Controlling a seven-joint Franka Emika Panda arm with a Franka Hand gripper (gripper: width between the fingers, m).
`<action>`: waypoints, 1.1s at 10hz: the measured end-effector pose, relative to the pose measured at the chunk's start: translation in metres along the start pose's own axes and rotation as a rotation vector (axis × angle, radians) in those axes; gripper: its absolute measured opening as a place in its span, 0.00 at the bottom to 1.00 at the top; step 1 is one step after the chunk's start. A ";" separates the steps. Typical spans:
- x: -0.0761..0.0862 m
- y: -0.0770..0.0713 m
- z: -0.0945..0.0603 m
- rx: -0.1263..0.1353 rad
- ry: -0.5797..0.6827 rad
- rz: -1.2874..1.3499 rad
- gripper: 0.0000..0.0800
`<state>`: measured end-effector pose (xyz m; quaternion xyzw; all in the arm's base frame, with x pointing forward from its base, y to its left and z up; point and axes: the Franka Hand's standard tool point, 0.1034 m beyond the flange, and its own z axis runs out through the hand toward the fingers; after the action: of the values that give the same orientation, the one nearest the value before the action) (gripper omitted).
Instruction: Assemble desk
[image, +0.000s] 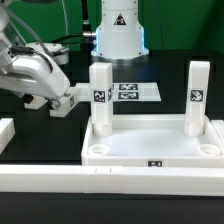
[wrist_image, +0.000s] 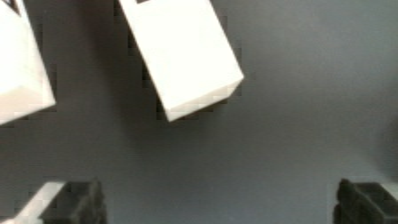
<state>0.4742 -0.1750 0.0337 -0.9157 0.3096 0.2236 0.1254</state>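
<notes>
The desk top is a white tray with a raised rim, lying in the middle of the black table. Two square white legs stand upright in its far corner sockets, one on the exterior view's left and one on its right, each with a black-and-white tag. My gripper hangs low just left of the left leg, apart from it. In the wrist view the gripper is open, with dark fingers far apart and nothing between them. A white post and a second white piece lie beyond the fingers.
The marker board lies flat behind the desk top. A long white rail runs along the front and another sits at the exterior view's left. The robot's white base stands at the back.
</notes>
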 end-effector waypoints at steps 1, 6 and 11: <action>0.000 0.000 0.001 -0.001 0.000 0.000 0.81; -0.011 -0.001 0.007 0.009 -0.288 -0.005 0.81; -0.016 0.006 0.031 -0.006 -0.535 0.011 0.81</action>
<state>0.4493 -0.1599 0.0139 -0.8227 0.2697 0.4593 0.1986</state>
